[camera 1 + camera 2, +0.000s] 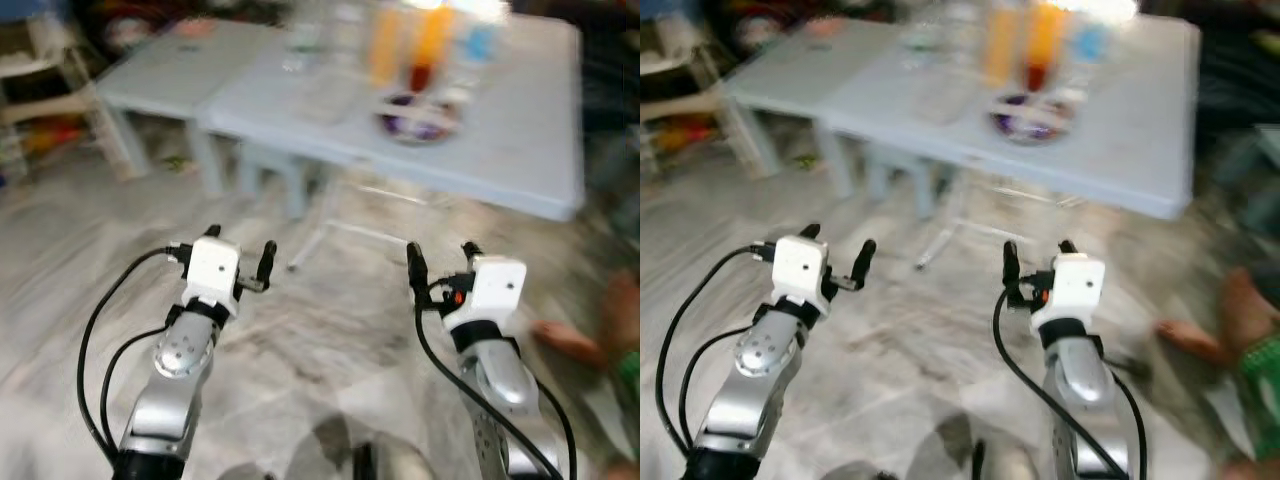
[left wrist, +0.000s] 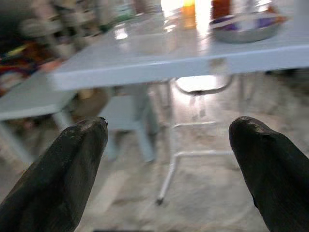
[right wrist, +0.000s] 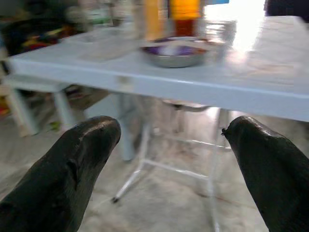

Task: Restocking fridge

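Floor [image 1: 300, 330]: grey-white marbled stone, smooth, covers the whole near half of the scene. Head views are motion-blurred.

Table [image 1: 520, 150]: pale blue-grey, flat glossy top, rectangular, spans the far middle to right. White tubular metal legs [image 2: 169, 164] underneath with a crossbar. A second, lower table [image 1: 160, 75] of the same colour butts against it at far left. Pale stool or small bench [image 1: 270, 170] tucked under the near edge.

Far left: cream shelf or chair frame [image 1: 55, 80] with blurred colourful clutter behind it.

Right edge: a person's bare foot [image 1: 565, 340] on the floor, a bit of green cloth beside it.

Stock on the table, far centre: round metal bowl [image 3: 174, 54], shiny rim, purple inside. Just behind it two tall orange bottles [image 1: 432, 35], one dark red in its lower part, a blue item [image 1: 482, 40] to the right, a clear glass container [image 1: 300, 50] to the left. Labels too blurred to read.

Left gripper [image 1: 240, 252]: fingers spread, holding nothing, over the floor, well short of the table. Right gripper [image 1: 442, 258]: same, fingers apart, empty. White wrist housings, silver forearms, black cables.
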Robot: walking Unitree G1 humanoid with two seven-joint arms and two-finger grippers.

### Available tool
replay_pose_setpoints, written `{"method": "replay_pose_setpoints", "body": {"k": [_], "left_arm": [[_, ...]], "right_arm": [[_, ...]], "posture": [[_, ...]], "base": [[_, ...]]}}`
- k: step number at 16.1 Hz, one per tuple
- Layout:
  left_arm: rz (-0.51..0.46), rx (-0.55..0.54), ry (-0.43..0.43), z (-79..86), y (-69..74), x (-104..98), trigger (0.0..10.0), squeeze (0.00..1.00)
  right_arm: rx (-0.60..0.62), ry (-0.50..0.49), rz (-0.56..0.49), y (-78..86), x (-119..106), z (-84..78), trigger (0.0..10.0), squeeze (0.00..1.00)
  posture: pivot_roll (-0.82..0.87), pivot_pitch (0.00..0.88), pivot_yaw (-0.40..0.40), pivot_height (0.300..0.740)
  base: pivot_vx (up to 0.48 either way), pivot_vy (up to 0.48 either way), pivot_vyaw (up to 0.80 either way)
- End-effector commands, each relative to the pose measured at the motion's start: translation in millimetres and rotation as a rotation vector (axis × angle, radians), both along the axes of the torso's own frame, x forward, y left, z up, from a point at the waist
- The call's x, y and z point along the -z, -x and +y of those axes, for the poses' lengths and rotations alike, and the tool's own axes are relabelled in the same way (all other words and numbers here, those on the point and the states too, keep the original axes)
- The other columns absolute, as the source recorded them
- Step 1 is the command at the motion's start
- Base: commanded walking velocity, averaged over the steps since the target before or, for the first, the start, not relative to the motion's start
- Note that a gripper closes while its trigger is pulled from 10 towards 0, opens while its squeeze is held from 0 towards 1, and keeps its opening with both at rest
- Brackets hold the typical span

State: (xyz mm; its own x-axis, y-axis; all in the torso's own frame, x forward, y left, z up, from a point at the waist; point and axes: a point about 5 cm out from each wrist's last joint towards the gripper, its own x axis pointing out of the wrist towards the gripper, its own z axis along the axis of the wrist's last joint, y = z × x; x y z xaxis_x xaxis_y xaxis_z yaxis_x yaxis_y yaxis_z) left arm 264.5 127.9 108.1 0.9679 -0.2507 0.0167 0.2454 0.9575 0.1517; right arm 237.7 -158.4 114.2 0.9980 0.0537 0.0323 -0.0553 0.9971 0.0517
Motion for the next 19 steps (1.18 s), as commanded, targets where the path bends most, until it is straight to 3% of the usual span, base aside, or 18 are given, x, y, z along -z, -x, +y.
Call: {"method": "replay_pose_setpoints", "body": {"k": [1,7,16,19], "left_arm": [[0.002,0.029,0.012,-6.8,0.3,-1.6,10.0,0.0],[0.027,0.014,0.036,-6.3,-3.4,0.0,10.0,0.0],[0.024,0.022,0.063,-8.9,-7.4,-4.1,10.0,0.0],[-0.01,0.073,0.036,-14.6,-4.5,-8.0,10.0,0.0]], "right_arm": [[0.008,0.0,-0.009,0.0,-2.6,-4.7,10.0,0.0],[0.001,-0.006,-0.016,-2.8,-3.0,-3.2,10.0,0.0],[-0.014,-0.012,-0.023,-4.7,-2.2,-0.1,10.0,0.0],[-0.012,-0.012,-0.019,-5.8,-1.7,-0.5,10.0,0.0]], "posture": [[-0.05,0.101,0.042,0.74],[-0.06,0.095,0.042,0.74],[-0.05,0.088,0.037,0.74],[-0.05,0.086,0.037,0.74]], "base": [[0.48,0.0,-0.8],[0.406,0.152,0.0],[0.0,0.444,0.0],[0.409,0.134,-0.38]]}}
